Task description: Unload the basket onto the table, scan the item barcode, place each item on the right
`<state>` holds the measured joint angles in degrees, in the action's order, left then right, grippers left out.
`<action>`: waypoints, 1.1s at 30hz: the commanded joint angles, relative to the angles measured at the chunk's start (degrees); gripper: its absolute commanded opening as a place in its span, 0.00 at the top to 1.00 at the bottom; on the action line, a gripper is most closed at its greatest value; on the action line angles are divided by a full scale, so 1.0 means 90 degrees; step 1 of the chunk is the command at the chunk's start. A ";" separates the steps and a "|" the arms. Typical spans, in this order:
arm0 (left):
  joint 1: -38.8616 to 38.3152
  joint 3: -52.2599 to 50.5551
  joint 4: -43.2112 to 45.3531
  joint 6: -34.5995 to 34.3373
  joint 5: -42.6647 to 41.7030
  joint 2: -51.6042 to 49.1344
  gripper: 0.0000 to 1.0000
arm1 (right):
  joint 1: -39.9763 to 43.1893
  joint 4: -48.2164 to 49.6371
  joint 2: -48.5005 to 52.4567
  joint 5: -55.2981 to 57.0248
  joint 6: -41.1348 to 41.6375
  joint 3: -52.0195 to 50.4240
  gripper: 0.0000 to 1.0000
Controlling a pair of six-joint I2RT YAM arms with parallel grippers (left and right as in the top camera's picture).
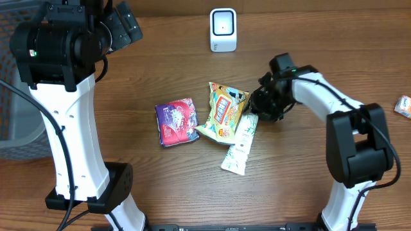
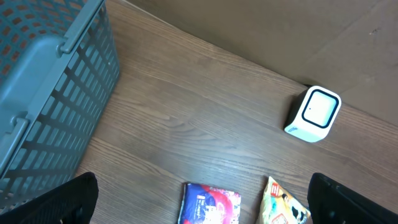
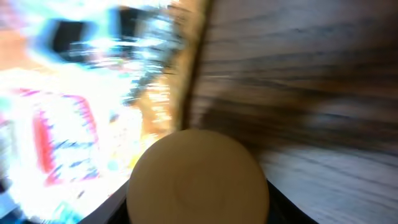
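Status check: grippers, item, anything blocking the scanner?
Left gripper open, empty, up by basket. Right gripper at edge of snack bag, grip unclear. Tube against bag; path to scanner clear.

you're at a mock shop checkout: a wood-grain counter (image 1: 160,51) carries a small white barcode scanner (image 1: 223,29), packaged snacks such as a yellow snack bag (image 1: 223,112) and a purple packet (image 1: 177,122), and a grey plastic basket (image 2: 43,81) stands at its edge.
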<state>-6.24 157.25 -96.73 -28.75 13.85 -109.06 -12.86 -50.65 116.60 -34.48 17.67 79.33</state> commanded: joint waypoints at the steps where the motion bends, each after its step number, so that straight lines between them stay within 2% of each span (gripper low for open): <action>1: 0.0027 0.0000 -0.0007 0.0002 -0.0039 -0.0039 0.00 | 0.0279 -0.0080 -0.0024 -0.1972 -0.0714 0.0432 0.82; 4: 0.0024 0.0000 -0.0007 0.0002 -0.0039 -0.0039 0.00 | 0.0476 -0.0058 -0.0027 -0.2795 -0.1151 0.0452 0.84; 8: 0.0024 0.0000 -0.0007 0.0002 -0.0039 -0.0039 0.00 | 0.0665 -0.0080 -0.0027 -0.3096 -0.1615 0.0452 0.89; 15: 0.0027 0.0000 -0.0007 0.0002 -0.0039 -0.0039 0.00 | 0.0724 -0.0049 -0.0027 -0.4226 -0.3303 0.0452 0.89; 17: 0.0024 0.0000 -0.0007 0.0002 -0.0039 -0.0039 0.00 | 0.0724 0.0012 -0.0027 -0.4760 -0.3769 0.0452 0.89; 18: 0.0024 0.0000 -0.0007 0.0002 -0.0039 -0.0039 0.00 | 0.0716 0.0219 -0.0024 -0.5493 -0.4379 0.0449 0.89; 20: 0.0024 0.0000 -0.0007 0.0002 -0.0041 -0.0039 0.00 | 0.0712 0.0588 -0.0024 -0.6054 -0.4709 0.0449 0.89; 31: 0.0024 0.0000 -0.0007 0.0002 -0.0039 -0.0039 0.00 | 0.0459 0.3487 -0.0022 -0.6161 -0.4733 0.0444 0.89; 33: 0.0024 0.0000 -0.0007 0.0002 -0.0039 -0.0039 0.00 | 0.0391 0.3883 -0.0022 -0.6161 -0.4736 0.0444 0.92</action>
<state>-6.24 157.25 -96.73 -28.75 13.87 -109.06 -8.01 -19.07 116.66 -85.54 -24.12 81.80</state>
